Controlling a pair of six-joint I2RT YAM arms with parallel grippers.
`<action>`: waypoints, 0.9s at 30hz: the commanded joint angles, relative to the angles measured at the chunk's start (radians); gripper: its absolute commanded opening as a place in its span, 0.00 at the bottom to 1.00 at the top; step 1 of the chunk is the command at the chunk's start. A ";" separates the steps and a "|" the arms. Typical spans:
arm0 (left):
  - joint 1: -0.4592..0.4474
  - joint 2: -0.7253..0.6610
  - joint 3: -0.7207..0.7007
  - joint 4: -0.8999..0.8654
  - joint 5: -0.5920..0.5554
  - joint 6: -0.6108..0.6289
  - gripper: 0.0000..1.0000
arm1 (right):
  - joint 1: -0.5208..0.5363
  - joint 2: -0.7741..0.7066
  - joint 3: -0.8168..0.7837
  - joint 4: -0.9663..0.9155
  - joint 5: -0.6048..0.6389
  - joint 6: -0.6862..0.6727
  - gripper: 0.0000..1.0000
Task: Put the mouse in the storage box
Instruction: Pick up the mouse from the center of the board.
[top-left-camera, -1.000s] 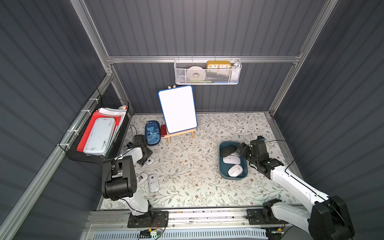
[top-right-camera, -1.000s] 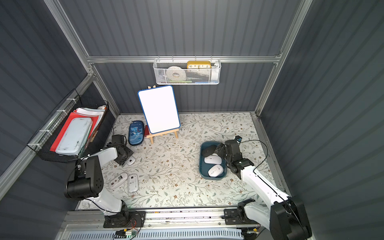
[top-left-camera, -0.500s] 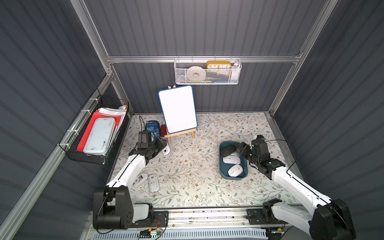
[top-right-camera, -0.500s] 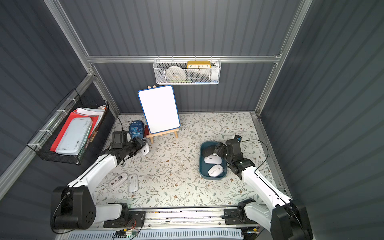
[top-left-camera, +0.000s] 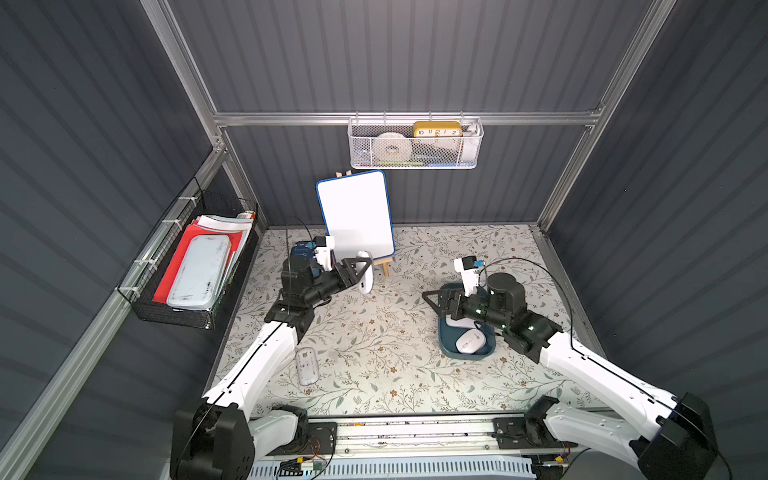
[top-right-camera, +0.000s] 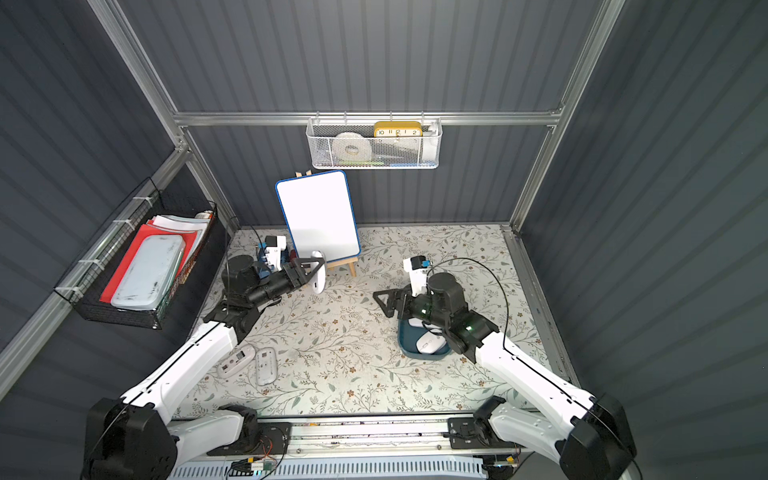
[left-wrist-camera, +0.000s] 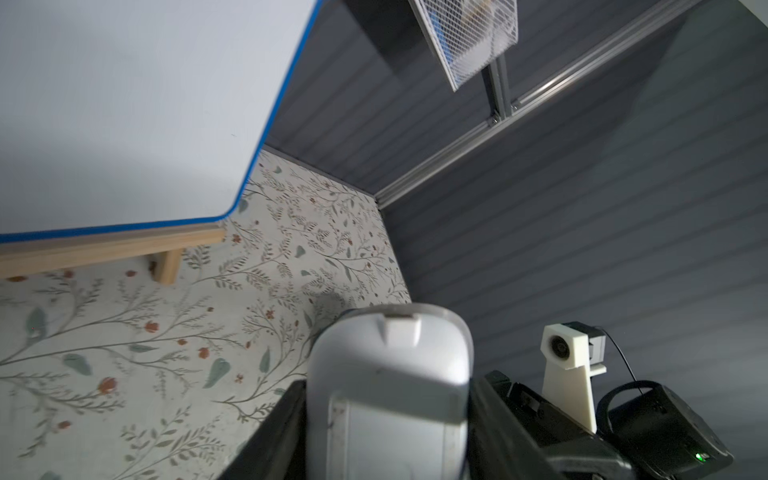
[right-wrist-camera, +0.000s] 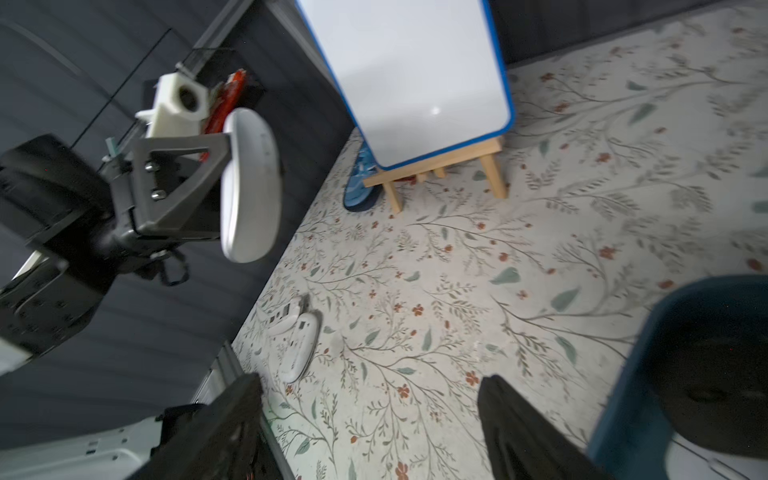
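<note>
Starting at the left wall, the wire basket (top-left-camera: 183, 316) is playing no part in this step. On the table (top-left-camera: 374, 353) beside your left arm, 2 spare mice (top-right-camera: 266, 365) are lying belly up.

Your left gripper (top-left-camera: 356, 269) is clamping the mouse (top-left-camera: 366, 284) across its 2 long sides. The mouse is hanging in the air on edge, just in front of the whiteboard (top-left-camera: 357, 216) and well apart from the storage box (top-left-camera: 465, 356). In the left wrist view its end is sticking out past both fingers, so the hold is looking secure.

Further right, your right gripper (top-left-camera: 432, 301) is standing wide apart and holding nothing. Its fingertips are just past the box's rim, over the table, and pointing toward the raised mouse. Other mice (top-left-camera: 470, 341) are already lying in the box.

So you are in the carrying step: the pick is done and the placing is not. The facing grippers are suggesting a handover. That would be calling for you to bring the mouse across the middle of the table and let the right fingers close on the free end before the left ones let go. If you are placing directly instead, your right arm is covering part of the box, so it would need to clear off first.
</note>
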 joint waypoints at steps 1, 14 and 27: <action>-0.068 0.032 0.049 0.099 0.020 -0.029 0.54 | 0.044 0.023 0.021 0.096 -0.003 -0.090 0.88; -0.229 0.163 0.137 0.120 -0.118 -0.077 0.56 | 0.180 0.188 0.162 0.071 0.210 -0.105 0.90; -0.272 0.193 0.158 0.097 -0.133 -0.076 0.58 | 0.183 0.301 0.280 -0.019 0.435 -0.097 0.54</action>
